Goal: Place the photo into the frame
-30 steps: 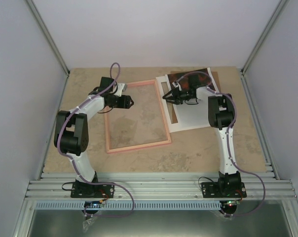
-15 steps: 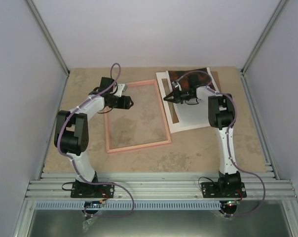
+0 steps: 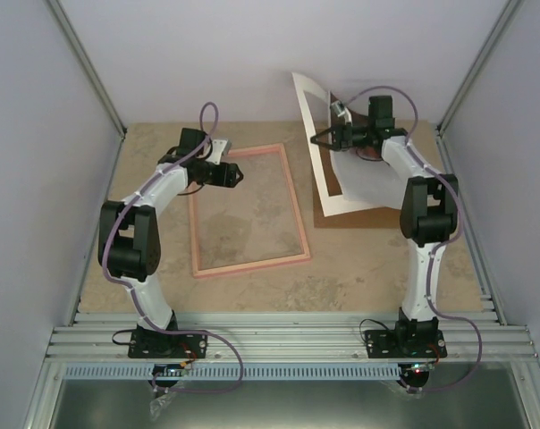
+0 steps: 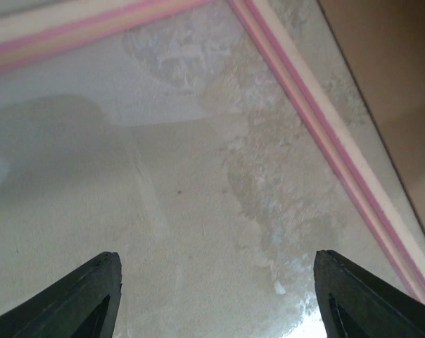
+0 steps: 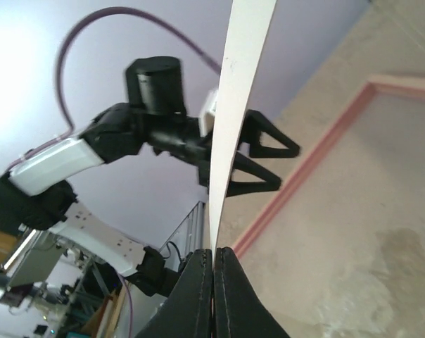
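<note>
The right gripper [image 3: 322, 138] is pinching its jaws tight on the photo [image 3: 364, 183], holding it tilted up over the cardboard [image 3: 368, 217] in the upper right. The left gripper [image 3: 237, 176] is hovering, jaws wide, over the upper left of the frame [image 3: 252, 265], which is lying flat on the counter [image 3: 359, 268].

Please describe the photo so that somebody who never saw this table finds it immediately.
On the beige table, look right of the pink frame, where a brown board lies flat. The photo is the white sheet that the right tool pinches by its edge above that board; only it stands tilted up.
</note>
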{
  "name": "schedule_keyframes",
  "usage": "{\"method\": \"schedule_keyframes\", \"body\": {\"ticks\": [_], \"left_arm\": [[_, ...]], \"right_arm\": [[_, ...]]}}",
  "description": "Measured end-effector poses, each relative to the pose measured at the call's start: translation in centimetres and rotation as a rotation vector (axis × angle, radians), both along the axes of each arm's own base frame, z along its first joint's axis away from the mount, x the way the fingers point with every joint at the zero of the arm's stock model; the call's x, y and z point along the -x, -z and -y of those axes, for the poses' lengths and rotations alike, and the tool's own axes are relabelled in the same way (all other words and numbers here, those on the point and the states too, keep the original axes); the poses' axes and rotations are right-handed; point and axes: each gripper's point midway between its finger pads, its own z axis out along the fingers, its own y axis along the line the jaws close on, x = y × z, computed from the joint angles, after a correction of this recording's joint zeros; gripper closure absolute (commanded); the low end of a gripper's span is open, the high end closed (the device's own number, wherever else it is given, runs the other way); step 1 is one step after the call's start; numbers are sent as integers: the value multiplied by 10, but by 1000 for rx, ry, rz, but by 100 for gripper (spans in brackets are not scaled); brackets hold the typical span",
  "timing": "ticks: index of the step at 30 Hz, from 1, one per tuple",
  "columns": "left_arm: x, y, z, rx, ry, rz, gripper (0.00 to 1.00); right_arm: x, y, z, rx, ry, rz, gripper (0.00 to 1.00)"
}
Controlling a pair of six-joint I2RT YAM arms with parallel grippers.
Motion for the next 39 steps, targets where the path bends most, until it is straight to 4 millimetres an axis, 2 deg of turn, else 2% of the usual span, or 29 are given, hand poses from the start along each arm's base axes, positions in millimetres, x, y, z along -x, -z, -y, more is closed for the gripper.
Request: {"method": "schedule_keyframes", "body": {"ticks": [3,5,12,16,18,21,23,25,31,34,39], "left_arm": [[-7,-14,2,10,2,29,20],[-10,-24,3,19,4,46,20],[-19,-69,10,74,2,110,19],[-20,-96,7,100,-13,155,19],[-19,-107,0,137,-34,157,20],[-22,-119,-25,203,-91,152,21],[-24,-127,-44,247,-129,150,22],[-24,-134,-53,294,-143,146,22],[-5,-154,-25,479,-67,123,26],[0,-151,-16,546,-56,94,28],[3,-149,-2,602,-40,71,33]], "right_arm": [[10,-37,0,-27,-20,69,99],[12,-50,1,-31,-17,90,99],[7,-58,10,-16,39,85,99],[8,-66,1,-8,67,85,99],[9,-71,-11,2,87,103,99],[15,-73,-33,18,102,123,100],[21,-69,-51,27,98,130,99],[28,-61,-70,35,87,123,99],[50,-43,-118,27,35,91,99],[57,-37,-136,17,12,87,99],[68,-29,-153,19,-12,79,99]]}}
